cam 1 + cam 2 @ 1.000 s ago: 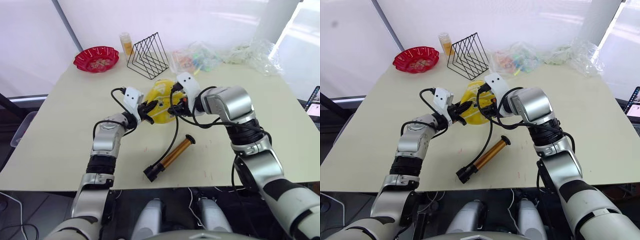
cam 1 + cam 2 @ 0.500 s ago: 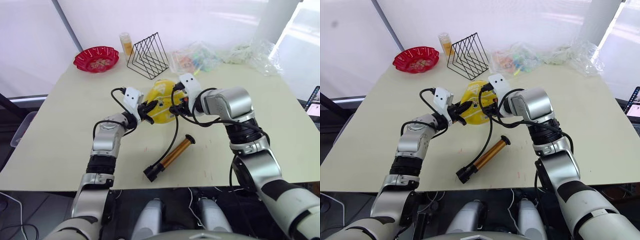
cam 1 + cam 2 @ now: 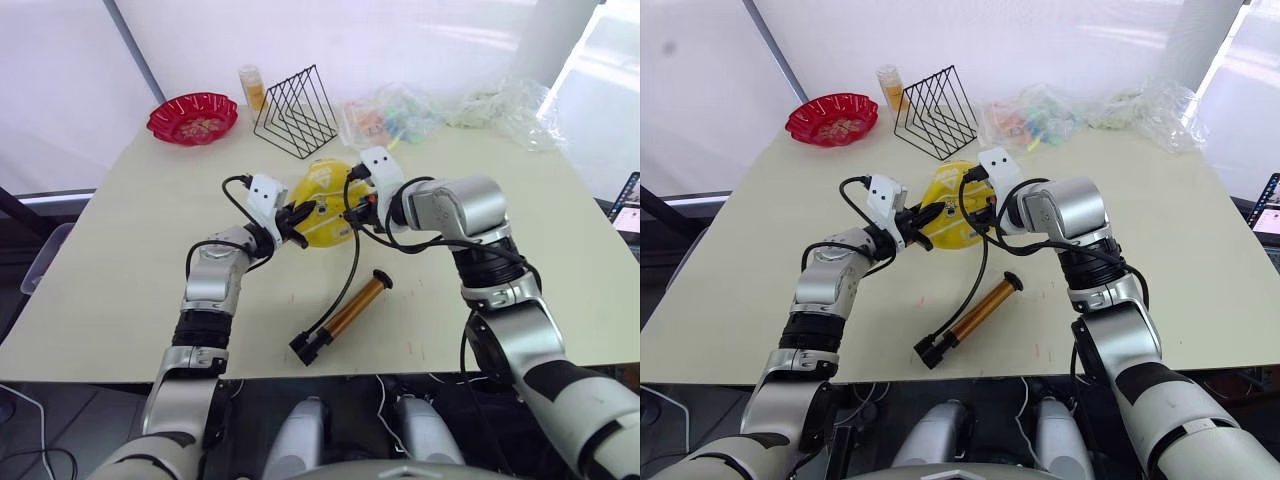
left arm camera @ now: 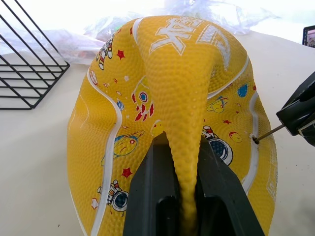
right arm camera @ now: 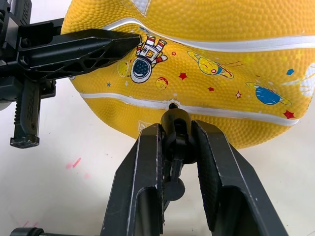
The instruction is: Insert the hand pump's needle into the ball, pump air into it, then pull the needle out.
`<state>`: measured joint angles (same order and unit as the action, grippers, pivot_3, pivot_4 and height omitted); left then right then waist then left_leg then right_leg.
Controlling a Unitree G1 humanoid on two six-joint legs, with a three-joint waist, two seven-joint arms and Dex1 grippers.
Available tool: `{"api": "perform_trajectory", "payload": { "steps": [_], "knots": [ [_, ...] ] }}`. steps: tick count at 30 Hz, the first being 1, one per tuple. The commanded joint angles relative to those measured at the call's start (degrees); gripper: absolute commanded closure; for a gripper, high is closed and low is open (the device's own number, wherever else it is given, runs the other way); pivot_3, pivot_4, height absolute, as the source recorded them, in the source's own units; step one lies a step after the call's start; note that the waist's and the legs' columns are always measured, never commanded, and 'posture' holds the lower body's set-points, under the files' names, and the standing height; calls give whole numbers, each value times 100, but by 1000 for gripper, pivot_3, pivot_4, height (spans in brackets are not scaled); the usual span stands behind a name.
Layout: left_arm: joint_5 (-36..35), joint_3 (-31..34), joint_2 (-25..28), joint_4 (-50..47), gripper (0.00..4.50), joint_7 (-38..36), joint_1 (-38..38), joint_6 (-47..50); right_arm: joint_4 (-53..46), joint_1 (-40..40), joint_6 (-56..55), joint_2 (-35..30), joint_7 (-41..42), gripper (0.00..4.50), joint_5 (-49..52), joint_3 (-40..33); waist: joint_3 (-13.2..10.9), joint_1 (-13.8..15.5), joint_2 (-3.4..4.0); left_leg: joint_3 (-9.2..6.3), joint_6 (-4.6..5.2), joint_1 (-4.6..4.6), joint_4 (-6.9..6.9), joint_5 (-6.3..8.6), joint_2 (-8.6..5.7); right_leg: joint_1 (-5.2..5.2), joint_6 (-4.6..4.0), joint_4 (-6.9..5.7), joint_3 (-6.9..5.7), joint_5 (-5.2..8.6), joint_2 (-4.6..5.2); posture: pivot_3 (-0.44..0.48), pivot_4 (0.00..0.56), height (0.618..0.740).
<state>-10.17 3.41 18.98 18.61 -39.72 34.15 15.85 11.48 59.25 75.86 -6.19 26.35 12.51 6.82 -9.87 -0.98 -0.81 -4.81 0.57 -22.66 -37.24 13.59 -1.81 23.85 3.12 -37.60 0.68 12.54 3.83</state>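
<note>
Your left gripper (image 4: 184,196) pinches a fold of the flat ball (image 4: 172,98); your right gripper (image 5: 178,142) clamps the needle (image 4: 268,133), its tip hidden in the valve.

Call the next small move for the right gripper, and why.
Probably push straight in. The right gripper pinches the needle fitting, its tip at the ball valve hole on the white seam, shaft mostly exposed. The left gripper clamps a fold of the flat ball.
</note>
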Motion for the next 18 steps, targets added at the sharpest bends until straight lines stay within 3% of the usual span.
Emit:
{"api": "perform_trajectory", "payload": {
  "steps": [1, 4, 9, 18],
  "knots": [
    [80, -291, -39, 142, 4500, -62, -179, 186, -199, 33, -355, -200, 169, 4116, -36, 427, 0, 0, 0, 0, 0, 0, 0, 0, 0, 0, 0, 0, 0, 0, 0, 0, 150, 737],
    [76, -296, -37, 135, 4500, -68, -182, 193, -190, 87, -682, -430, 390, 4116, -132, 887, 0, -3, 0, 1, 0, 0, 0, 0, 0, -1, 1, 2, 0, 0, 0, 0, 150, 737],
    [76, -318, -41, 157, 4500, -86, -149, 207, -32, 428, -1427, -1010, 1303, 4116, -556, 2288, 0, -11, 0, 1, 0, 2, 0, 0, 0, -2, 3, 2, -2, 1, -1, 0, 150, 737],
    [60, -368, -61, 125, 4500, -105, -168, 251, 1380, 1241, -2618, -958, 2237, 4116, -1271, 3107, 0, -13, 0, -2, 0, 5, 0, 0, 1, -6, 2, 6, -6, 1, -2, 0, 150, 737]
  ]
}}
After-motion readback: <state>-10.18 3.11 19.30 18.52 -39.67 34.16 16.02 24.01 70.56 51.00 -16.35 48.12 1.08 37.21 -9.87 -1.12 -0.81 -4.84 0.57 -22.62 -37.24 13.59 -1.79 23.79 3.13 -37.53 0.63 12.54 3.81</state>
